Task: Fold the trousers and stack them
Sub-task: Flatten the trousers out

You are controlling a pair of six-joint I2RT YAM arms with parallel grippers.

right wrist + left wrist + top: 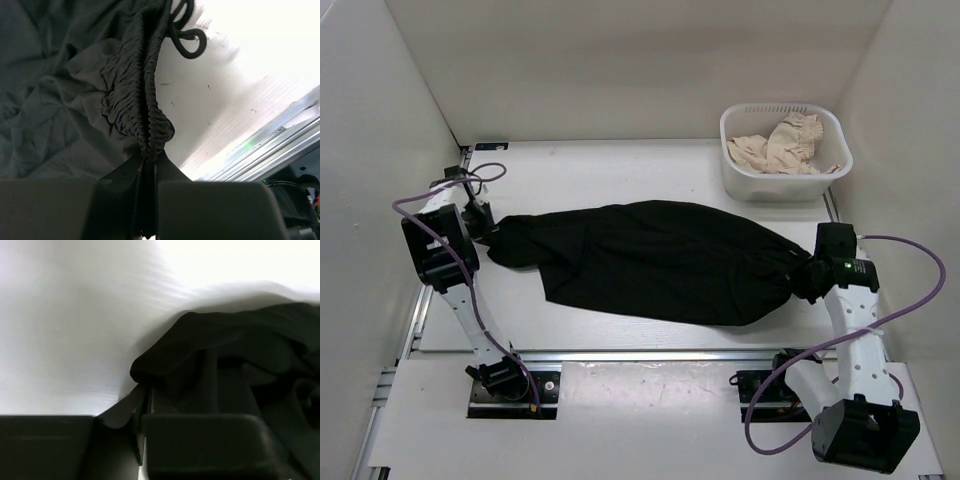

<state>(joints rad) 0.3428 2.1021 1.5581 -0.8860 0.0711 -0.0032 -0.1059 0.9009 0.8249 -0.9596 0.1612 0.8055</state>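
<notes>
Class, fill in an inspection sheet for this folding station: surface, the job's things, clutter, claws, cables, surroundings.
Surface: white tabletop, with faint scuffs near its right edge.
Job's things: plain black soft-fabric trousers lying lengthwise between the arms, gathered at both ends.
Clutter: white plastic basket at the far right corner, holding a beige frilly-edged cloth.
Claws: left claw shut on the trousers' left end; right claw shut on the elastic waistband.
Cables: a purple cable loops beside each arm, off the fabric.
Surroundings: plain white walls on three sides.

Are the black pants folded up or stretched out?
Stretched out: the soft black trousers lie long, ends pinched by left pincer and right pincer.
</notes>
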